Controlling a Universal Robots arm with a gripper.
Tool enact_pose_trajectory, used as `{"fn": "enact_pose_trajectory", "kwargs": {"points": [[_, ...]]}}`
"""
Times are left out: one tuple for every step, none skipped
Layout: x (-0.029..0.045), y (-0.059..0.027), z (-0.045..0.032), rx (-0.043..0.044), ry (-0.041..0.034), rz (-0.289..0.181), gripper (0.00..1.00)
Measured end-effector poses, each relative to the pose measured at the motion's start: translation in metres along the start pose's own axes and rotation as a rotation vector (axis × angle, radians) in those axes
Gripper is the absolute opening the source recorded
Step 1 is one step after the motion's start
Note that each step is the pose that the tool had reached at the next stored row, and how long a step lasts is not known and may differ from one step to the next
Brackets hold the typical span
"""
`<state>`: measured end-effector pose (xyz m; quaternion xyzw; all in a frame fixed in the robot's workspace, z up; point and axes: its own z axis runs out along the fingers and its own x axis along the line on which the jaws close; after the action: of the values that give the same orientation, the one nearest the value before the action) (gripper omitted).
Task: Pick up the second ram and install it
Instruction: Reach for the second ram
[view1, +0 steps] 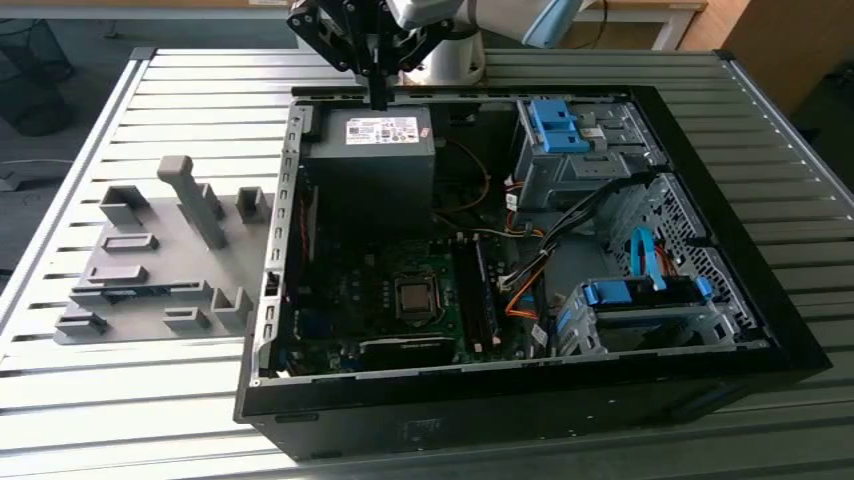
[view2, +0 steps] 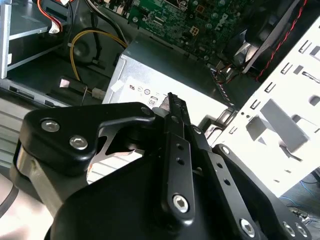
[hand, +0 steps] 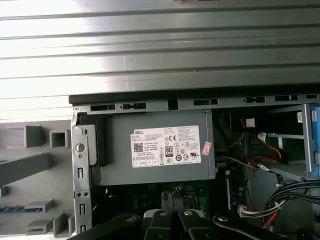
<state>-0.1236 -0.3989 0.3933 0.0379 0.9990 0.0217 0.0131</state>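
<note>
Blue and thin, the second ram (view1: 134, 292) sits edge-up in a slot of the grey fixture (view1: 150, 222) on the table (view1: 160, 400). It lies outside the computer case (view1: 534, 405), on the exterior view's left of it. In the first wrist view it shows as a short blue strip (hand: 11, 207) in that fixture, partly cut by the frame edge. In the exterior view its long axis runs roughly across the picture, along the front of the fixture, and nothing touches it. The fingers (view1: 380, 90) are well apart from it, hanging over the far rim of the case just above the labelled power supply (view1: 380, 160). From the fingers, the stick lies toward the exterior view's left and nearer that camera, beyond the case's side wall. The fingers look drawn close together, narrowing to a single tip in the exterior view, and I see nothing between them. The first wrist view shows their ends (hand: 160, 220) side by side with only a slit between. Inside the case, the memory slots (view1: 474, 290) on the motherboard run near-to-far in the exterior view. I judge that to be crosswise to the stick's present axis. Whether a stick already sits in one of them I cannot tell for sure.
</note>
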Motion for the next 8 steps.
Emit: {"fn": "enact_pose_trajectory", "kwargs": {"points": [[0.0003,0.0000,0.0000,0.0000,0.0000,0.000,0.12],[0.0005,0.0000,0.0000,0.0000,0.0000,0.000,0.12],[0.0009,-0.0001,0.0000,0.0000,0.0000,0.000,0.12],[0.0012,-0.0001,-0.0001,0.0000,0.0000,0.000,0.12],[0.0015,-0.0001,-0.0001,0.0001,0.0000,0.000,0.12],[0.0017,-0.0001,-0.0001,0.0000,0.0000,0.000,0.12],[0.0020,-0.0002,-0.0001,0.0000,0.0000,0.000,0.12],[0.0022,-0.0002,-0.0001,0.0000,0.0000,0.000,0.12]]}}
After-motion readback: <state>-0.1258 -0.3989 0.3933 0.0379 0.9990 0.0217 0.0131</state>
